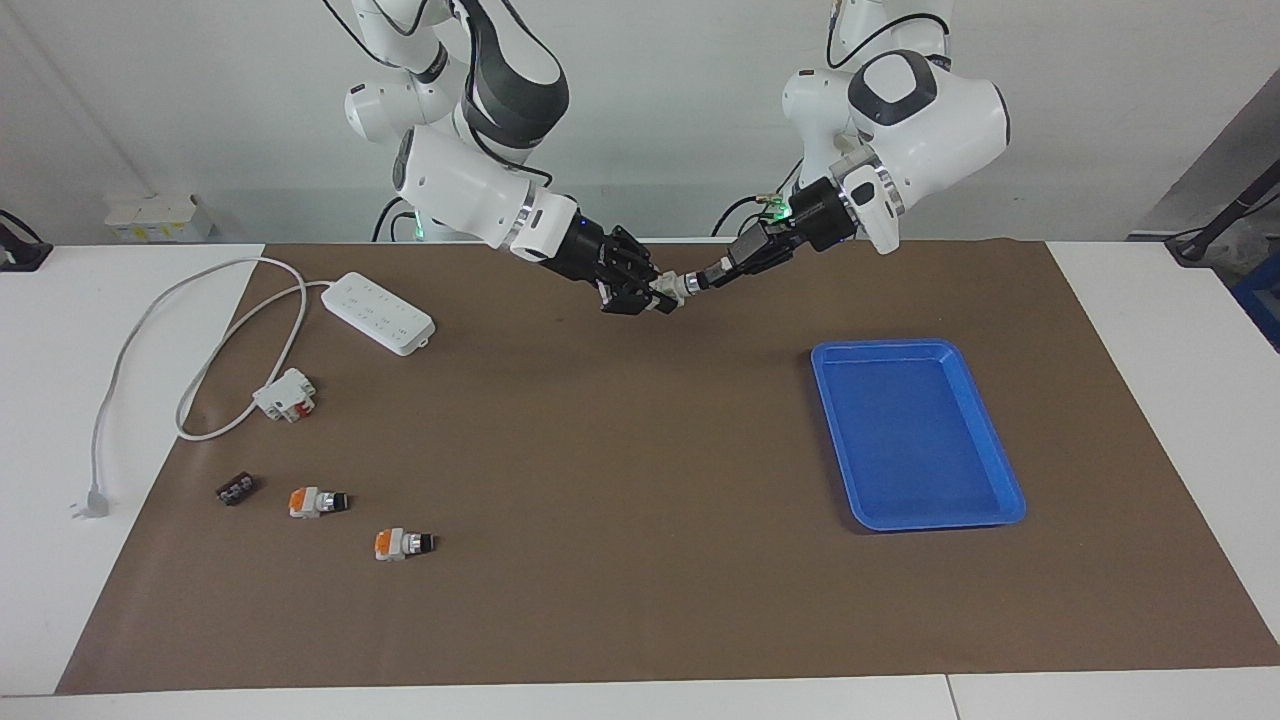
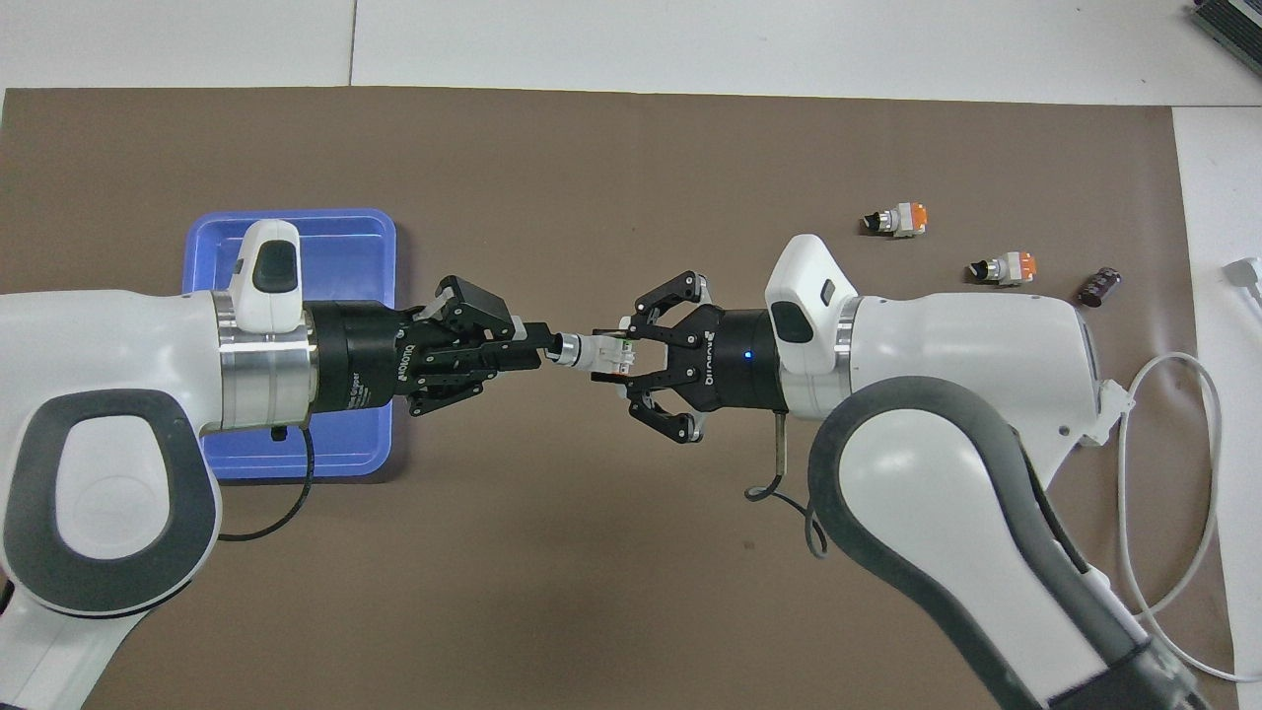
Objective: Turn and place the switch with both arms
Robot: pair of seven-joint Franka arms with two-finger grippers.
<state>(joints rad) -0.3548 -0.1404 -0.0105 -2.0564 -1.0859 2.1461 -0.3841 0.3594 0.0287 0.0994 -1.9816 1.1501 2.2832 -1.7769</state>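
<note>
We see a plain white wall (image 1: 660,110) at twelve o'clock, evenly lit. The white table (image 1: 120,300) is made of butted panels, with seams showing along its six o'clock edge. A brown paper mat (image 1: 640,520) covers most of it. A small white box (image 1: 160,218) sits against the wall at ten o'clock.

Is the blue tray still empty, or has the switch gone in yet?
Empty. The blue tray shows only bare floor; the switch is held in the air between the right gripper and left gripper.
</note>
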